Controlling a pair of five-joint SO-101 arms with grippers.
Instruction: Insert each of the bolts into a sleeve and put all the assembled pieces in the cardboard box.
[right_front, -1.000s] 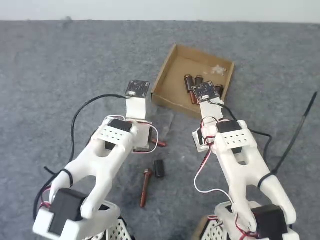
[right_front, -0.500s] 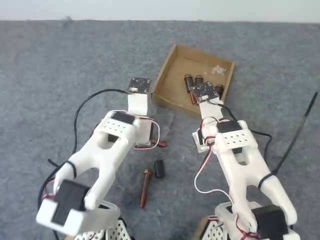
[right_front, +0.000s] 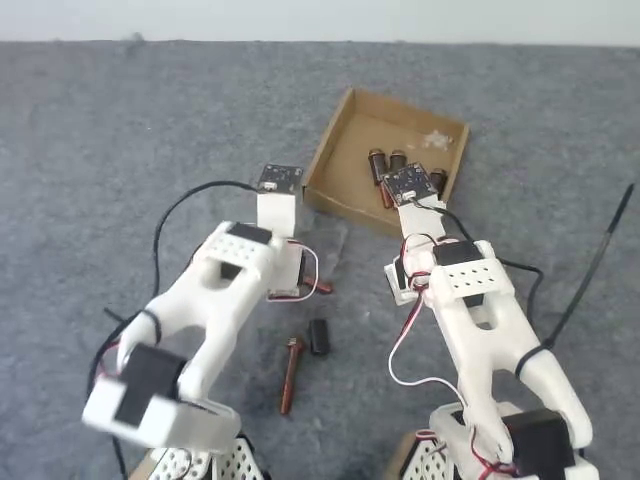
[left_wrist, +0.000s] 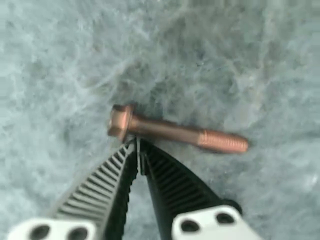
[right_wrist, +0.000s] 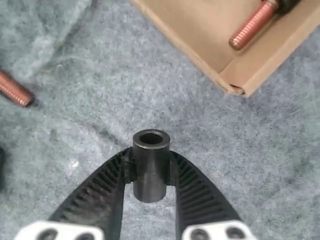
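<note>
the left gripper (left_wrist: 138, 145), fingers clenched on nothing, sits just beside a copper bolt (left_wrist: 175, 131) lying on the grey carpet (left_wrist: 60, 60) near-left of the cardboard box (right_wrist: 200, 40), while the right gripper (right_wrist: 150, 162) grasps a black sleeve (right_wrist: 150, 172) upright just near of that box.

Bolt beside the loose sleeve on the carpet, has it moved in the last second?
No. The bolt lies in the same spot and at the same angle beside the loose sleeve as before.
</note>
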